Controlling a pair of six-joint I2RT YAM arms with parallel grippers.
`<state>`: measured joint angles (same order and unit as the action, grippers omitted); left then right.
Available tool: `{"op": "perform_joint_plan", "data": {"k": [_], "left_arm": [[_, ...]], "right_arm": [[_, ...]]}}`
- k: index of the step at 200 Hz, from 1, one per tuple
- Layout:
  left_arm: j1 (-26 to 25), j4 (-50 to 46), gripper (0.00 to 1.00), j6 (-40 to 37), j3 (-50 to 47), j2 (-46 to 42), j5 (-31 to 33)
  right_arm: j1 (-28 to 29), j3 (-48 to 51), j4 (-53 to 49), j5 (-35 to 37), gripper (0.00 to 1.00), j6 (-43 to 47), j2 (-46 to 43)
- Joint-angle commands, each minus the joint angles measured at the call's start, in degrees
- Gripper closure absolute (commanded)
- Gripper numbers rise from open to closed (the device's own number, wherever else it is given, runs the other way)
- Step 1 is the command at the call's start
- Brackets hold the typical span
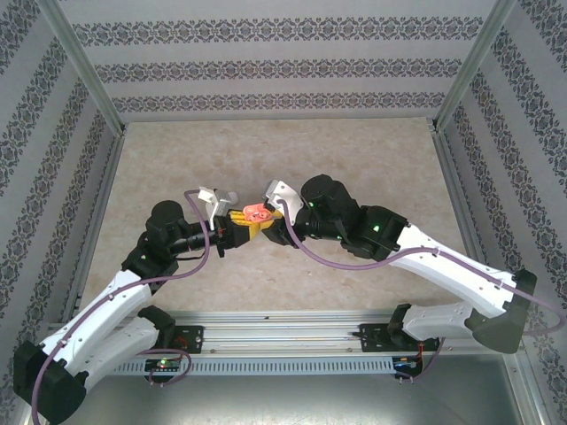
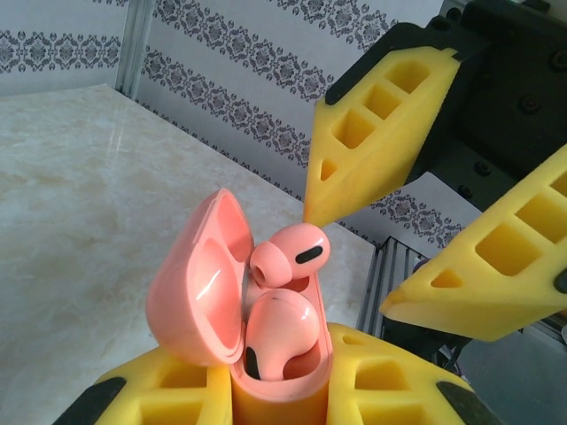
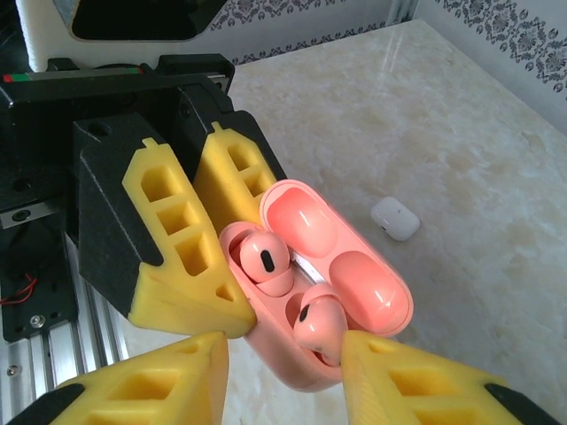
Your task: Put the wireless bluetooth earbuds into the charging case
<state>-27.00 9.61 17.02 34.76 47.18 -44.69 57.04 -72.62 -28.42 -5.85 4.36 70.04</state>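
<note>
Marbled tabletop (image 1: 283, 159) below: left gripper (image 1: 239, 226) clenches the open salmon-pink plastic charging case (image 2: 190, 301) (one bud (image 2: 279, 332) seated); the other salmon earbud (image 2: 292, 257) sits proud, just under the right gripper's (image 2: 350, 264) parted, empty jaws.

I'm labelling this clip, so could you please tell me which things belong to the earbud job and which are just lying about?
Job: salmon charging case, upper salmon earbud, lower salmon earbud, left end effector gripping the case, open right end effector.
Lying about: white case.

The table (image 1: 354, 159) is free all around; only a white case (image 3: 394, 219) lies there, apparently well aside.
</note>
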Motion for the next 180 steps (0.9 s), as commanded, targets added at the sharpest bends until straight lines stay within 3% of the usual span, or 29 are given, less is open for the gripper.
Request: {"op": "perform_joint_plan", "data": {"k": [1,75,117,180], "left_arm": [[-0.07,4.21,0.99,0.83,2.02,-0.33,-0.04],[-0.07,4.82,0.99,0.41,1.73,-0.51,-0.88],[-0.07,6.31,0.99,-0.61,2.01,-0.34,-2.23],[-0.07,7.31,0.99,-1.1,3.22,1.48,-4.34]], "right_arm": [[0.71,0.15,0.22,0.72,0.6,-1.68,-2.17],[-2.57,-3.28,0.24,0.23,0.52,-10.16,-4.35],[-10.27,-1.86,4.32,-12.24,0.51,-20.65,-5.06],[-10.58,0.02,6.29,-19.13,0.53,-25.13,-2.83]]}}
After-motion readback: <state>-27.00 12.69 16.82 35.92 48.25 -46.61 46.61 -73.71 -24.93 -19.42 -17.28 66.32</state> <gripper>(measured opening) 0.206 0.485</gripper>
